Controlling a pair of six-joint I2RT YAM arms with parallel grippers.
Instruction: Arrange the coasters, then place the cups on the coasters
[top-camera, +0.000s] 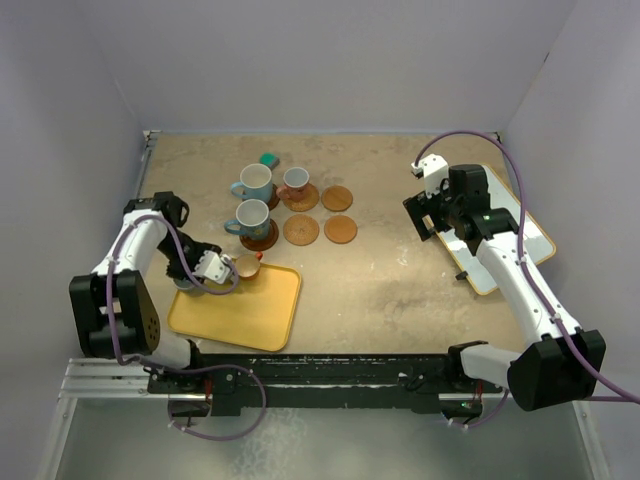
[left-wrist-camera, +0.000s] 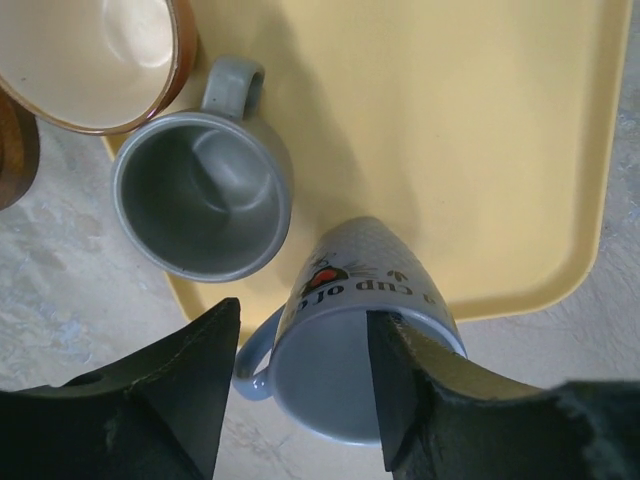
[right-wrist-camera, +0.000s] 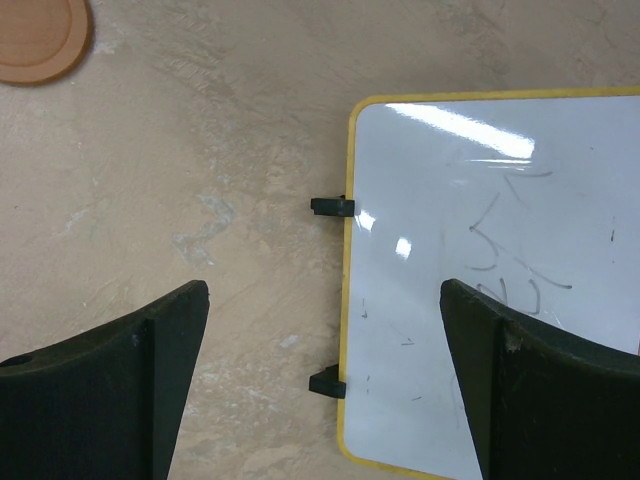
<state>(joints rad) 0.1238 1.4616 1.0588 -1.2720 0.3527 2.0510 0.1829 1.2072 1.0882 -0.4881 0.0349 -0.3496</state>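
In the left wrist view a pale blue printed cup (left-wrist-camera: 345, 385) stands at the yellow tray's (left-wrist-camera: 470, 130) near rim. My left gripper (left-wrist-camera: 305, 312) straddles its handle side. The right finger (left-wrist-camera: 420, 390) overlaps the cup's mouth, and the left finger (left-wrist-camera: 190, 380) stays just clear of the handle, so the jaws are open. A grey cup (left-wrist-camera: 205, 195) and an orange cup (left-wrist-camera: 95, 55) stand beside it. Two blue cups (top-camera: 255, 183) (top-camera: 250, 217) and a white one (top-camera: 295, 180) sit on coasters. Three coasters (top-camera: 337, 197) (top-camera: 340, 229) (top-camera: 300, 229) lie bare. My right gripper (top-camera: 425, 212) hovers open.
A yellow-framed whiteboard (right-wrist-camera: 480, 250) lies on the table under my right gripper (right-wrist-camera: 324, 290), with one coaster (right-wrist-camera: 35, 40) at that view's far left corner. A small teal block (top-camera: 268, 159) sits behind the cups. Grey walls enclose the table.
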